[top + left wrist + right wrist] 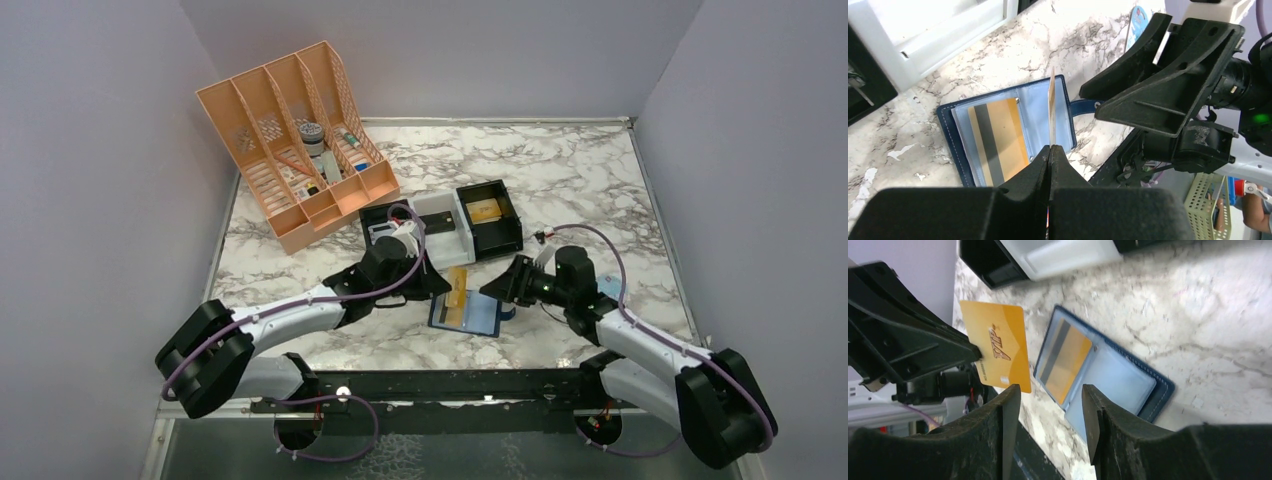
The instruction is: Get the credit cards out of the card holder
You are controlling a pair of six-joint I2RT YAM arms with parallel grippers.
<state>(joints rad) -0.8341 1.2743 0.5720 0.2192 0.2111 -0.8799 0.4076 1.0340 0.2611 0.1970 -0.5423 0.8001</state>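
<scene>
The card holder point(478, 318) lies open on the marble table between my two grippers. It also shows in the left wrist view point(1040, 107) and the right wrist view point(1120, 377). One gold-tan credit card with a dark stripe point(998, 137) sits in its pocket and also shows in the right wrist view point(1065, 360). My left gripper point(1050, 147) is shut on a second gold credit card point(998, 347), held upright above the holder; it shows edge-on in the left wrist view point(1052, 107) and with its gold face in the top view point(458, 290). My right gripper point(1050, 410) is open and empty, just right of the holder point(497, 287).
An orange slotted file rack point(295, 140) stands at the back left. Black and white box trays point(440, 225) lie behind the holder; the right black tray holds a gold card point(483, 210). The two grippers are close together over the holder.
</scene>
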